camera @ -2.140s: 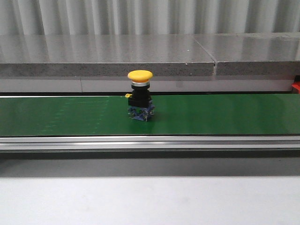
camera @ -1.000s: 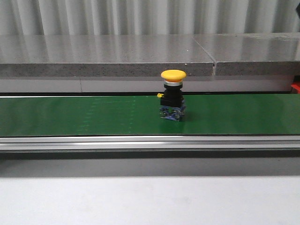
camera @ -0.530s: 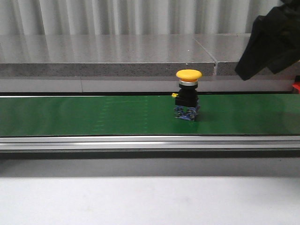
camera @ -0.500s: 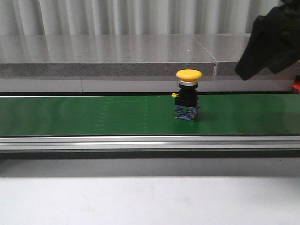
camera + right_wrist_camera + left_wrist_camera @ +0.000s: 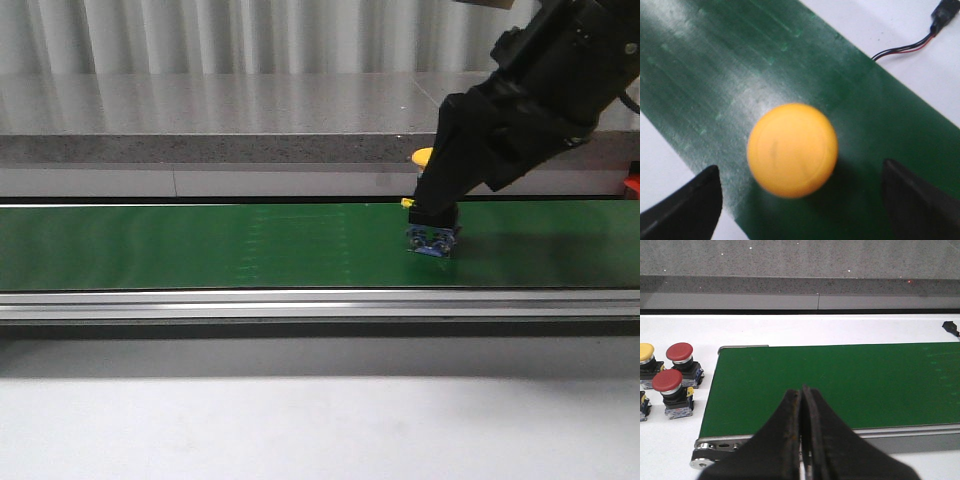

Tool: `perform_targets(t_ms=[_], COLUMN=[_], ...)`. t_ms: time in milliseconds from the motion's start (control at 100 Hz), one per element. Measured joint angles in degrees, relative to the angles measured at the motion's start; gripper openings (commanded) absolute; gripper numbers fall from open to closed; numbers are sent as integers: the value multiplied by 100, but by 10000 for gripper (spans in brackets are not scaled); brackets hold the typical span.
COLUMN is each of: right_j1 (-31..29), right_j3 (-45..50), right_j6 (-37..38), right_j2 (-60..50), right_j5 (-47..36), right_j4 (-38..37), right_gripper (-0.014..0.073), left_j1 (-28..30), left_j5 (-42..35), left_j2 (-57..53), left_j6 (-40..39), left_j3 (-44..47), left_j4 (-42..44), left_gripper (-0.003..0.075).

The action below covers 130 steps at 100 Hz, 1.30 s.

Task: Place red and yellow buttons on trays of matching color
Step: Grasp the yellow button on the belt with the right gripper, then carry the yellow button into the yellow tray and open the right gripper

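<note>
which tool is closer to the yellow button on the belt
Right. The right tool hangs open directly over the yellow button on the green belt. The left tool, shut, sits near the belt's far end.

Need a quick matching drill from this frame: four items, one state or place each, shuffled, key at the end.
Items:
1. yellow button
2. left gripper
3. right gripper
4. two red buttons

States or places:
A. fingers closed together, holding nothing
B. on the white table beside the belt end
C. upright on the green belt
D. open, fingers either side of the yellow cap

Pairs: 1-C, 2-A, 3-D, 4-B
</note>
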Motion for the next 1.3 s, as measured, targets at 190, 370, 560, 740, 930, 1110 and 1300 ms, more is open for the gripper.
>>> perform_targets(t_ms=[190, 370, 560, 740, 930, 1110, 1300], right_j1=[0, 0, 0, -140, -920, -2278, -3940], right_j3=[-20, -20, -20, -20, -20, -20, -20], right_j6=[-13, -13, -13, 155, 677, 1004, 1071], right_j2=[226, 309, 309, 237, -396, -1129, -1281], right_j5=[-280, -433, -424, -314, -206, -178, -324], right_j4=[36, 126, 140, 140, 153, 153, 120], right_gripper=[528, 279, 179, 179, 179, 179, 179], left_j1=[0, 0, 0, 0, 0, 0, 0], left_j5=[0, 0, 0, 0, 0, 0, 0], left_j2=[0, 0, 0, 0, 0, 0, 0], left_j6=[0, 0, 0, 0, 0, 0, 0], left_j3=[0, 0, 0, 0, 0, 0, 0], left_j4=[0, 0, 0, 0, 0, 0, 0], left_gripper=[-21, -21, -21, -21, -21, -21, -21])
